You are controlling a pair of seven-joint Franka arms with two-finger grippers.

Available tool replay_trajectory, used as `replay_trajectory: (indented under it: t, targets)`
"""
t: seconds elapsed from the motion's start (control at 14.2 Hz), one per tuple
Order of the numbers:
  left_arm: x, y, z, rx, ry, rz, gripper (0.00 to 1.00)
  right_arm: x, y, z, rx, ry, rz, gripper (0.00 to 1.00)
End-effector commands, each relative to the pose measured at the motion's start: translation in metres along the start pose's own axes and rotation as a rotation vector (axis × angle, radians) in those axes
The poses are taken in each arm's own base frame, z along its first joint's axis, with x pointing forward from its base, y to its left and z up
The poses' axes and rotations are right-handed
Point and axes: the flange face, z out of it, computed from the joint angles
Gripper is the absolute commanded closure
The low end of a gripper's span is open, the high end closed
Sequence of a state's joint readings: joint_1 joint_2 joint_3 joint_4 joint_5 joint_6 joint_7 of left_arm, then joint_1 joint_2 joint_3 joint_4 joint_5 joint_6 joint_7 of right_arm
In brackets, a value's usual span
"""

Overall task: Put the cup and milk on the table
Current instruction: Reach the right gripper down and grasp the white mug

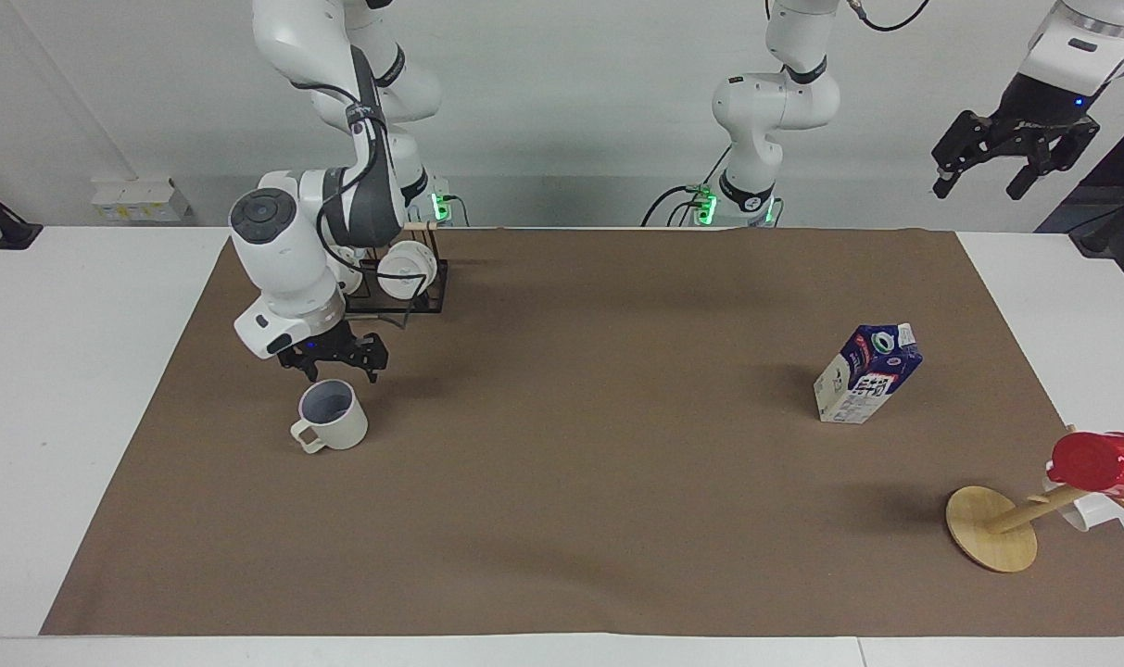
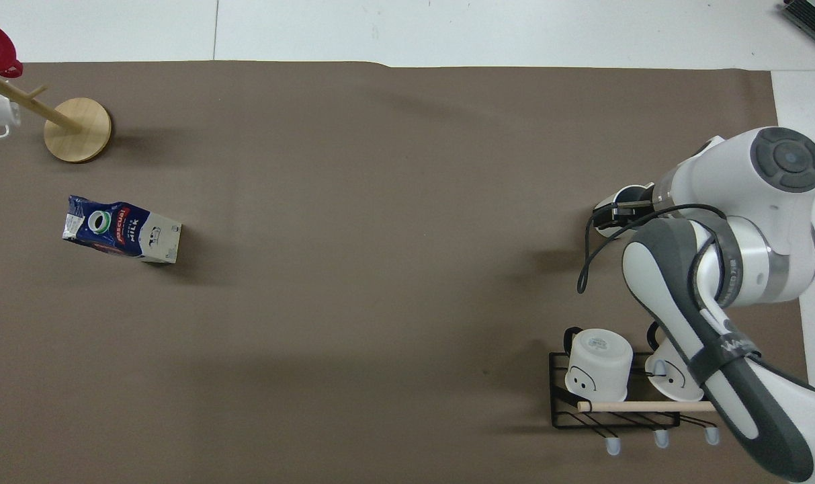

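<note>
While upright, cup [image 1: 334, 414], handle outward.

I see a cream-beige mug with lavender-grey inside [image 1: 332, 414], a navy-blue and white carton with a red mark [image 1: 867, 372], a brown rectangular mat [image 1: 580, 445] on the white tabletop [image 1: 70, 371], and a bright red cup [image 1: 1101, 463].

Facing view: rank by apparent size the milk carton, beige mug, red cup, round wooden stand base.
1. Navy-and-white gable-top milk carton
2–3. Round wooden stand base and red cup: too alike, both nearer the camera
4. Cream-beige mug
</note>
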State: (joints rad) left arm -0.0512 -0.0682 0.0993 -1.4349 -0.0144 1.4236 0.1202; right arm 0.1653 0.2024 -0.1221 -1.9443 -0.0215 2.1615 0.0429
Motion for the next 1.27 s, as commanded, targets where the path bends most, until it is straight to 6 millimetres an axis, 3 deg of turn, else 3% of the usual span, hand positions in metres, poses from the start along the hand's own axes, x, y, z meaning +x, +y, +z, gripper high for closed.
replay_trajectory:
  t: [0.0,0.28,0.35,0.56,0.64,1.2]
  targets:
    - [-0.008,0.003,-0.001,-0.005,-0.005,-0.001,0.0,0.005,0.001,0.018,0.003,0.026,-0.042,0.0]
    - [-0.008,0.003,-0.001,-0.005,-0.005,-0.001,0.0,0.006,-0.002,0.035,0.0,0.021,-0.054,0.0]
    - [-0.008,0.004,-0.001,-0.005,-0.005,0.0,0.0,0.006,-0.002,0.035,0.0,0.021,-0.054,0.12]
    - [-0.008,0.003,-0.001,-0.005,-0.005,-0.001,0.0,0.006,-0.011,0.035,-0.001,0.02,-0.095,0.9]
    - [-0.008,0.003,-0.001,-0.005,-0.005,-0.001,0.0,0.006,-0.011,0.034,-0.001,0.02,-0.087,1.0]
    - [-0.008,0.003,-0.001,-0.005,-0.005,-0.001,0.0,0.02,-0.015,0.02,-0.001,0.016,-0.069,1.0]
